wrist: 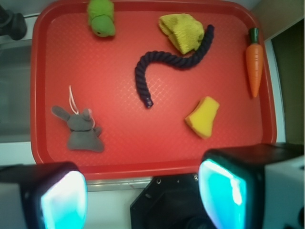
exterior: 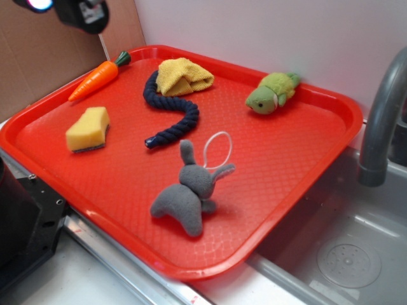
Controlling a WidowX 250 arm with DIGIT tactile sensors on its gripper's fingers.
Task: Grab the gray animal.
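Tool (wrist: 143, 191) stands open, fingers spread, holding nothing, high above the red tray (wrist: 40, 71). Gray animal (wrist: 81, 130) lies on the tray, well apart from the navy rope (wrist: 164, 64), nearer the tray's edge. Step: approach. Next: travel over the animal, descend, close.

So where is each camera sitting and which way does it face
Exterior: off one corner of the red tray, angled down across it toward the wall, sink and faucet beside; the dark robot part at top left is blurred.
Wrist: on the arm, high above the tray, looking straight down; the pincer fingers frame the bottom edge, spread apart.
Both show the gray animal, green turtle, navy rope, yellow cloth, carrot and sponge.
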